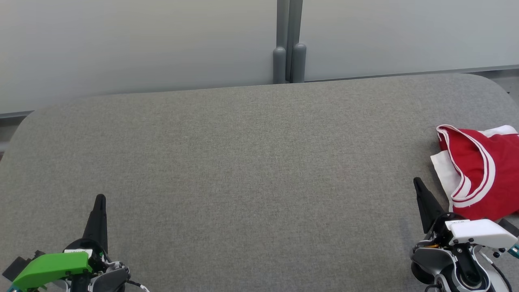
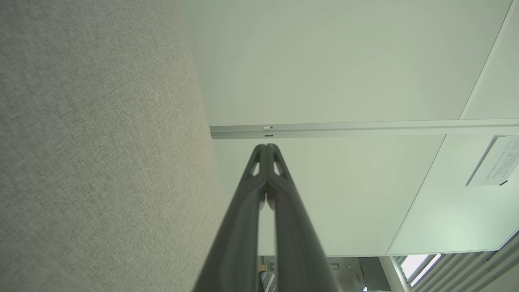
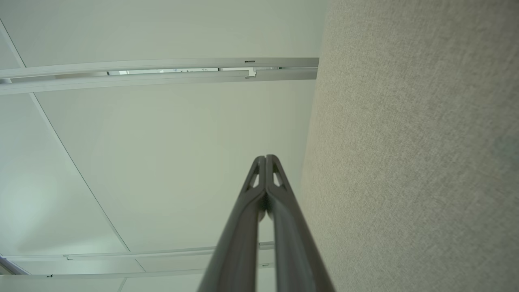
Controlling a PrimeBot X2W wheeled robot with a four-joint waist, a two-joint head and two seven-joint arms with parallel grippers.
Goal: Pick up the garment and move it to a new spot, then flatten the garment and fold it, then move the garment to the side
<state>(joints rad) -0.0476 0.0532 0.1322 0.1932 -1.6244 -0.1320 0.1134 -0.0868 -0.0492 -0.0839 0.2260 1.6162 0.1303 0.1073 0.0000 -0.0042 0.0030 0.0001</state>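
from my seat i see the grey fabric tabletop (image 1: 243, 170) spread across the head view, with pale wall panels (image 1: 121, 48) behind it and a grey post (image 1: 288, 48) standing at its far edge.

the garment (image 1: 478, 170), red with white stripes and a white patch, lies folded on the tabletop at the far right, partly cut off by the edge of the picture.

the right pincer (image 1: 417, 181) sits at the lower right under its white cover (image 1: 480, 232), fingers pointing up the view, just beside the garment's near left edge; its tip is clear of the cloth. in its own wrist view the right pincer (image 3: 266, 157) has both fingers pressed together at the tips, with nothing between them and the tabletop running along the right.

the left pincer (image 1: 99, 198) is at the lower left above its green cover (image 1: 52, 267), well apart from the garment. from the left wrist, the left pincer (image 2: 266, 147) is likewise closed tight and holds nothing, with the tabletop running along the left.
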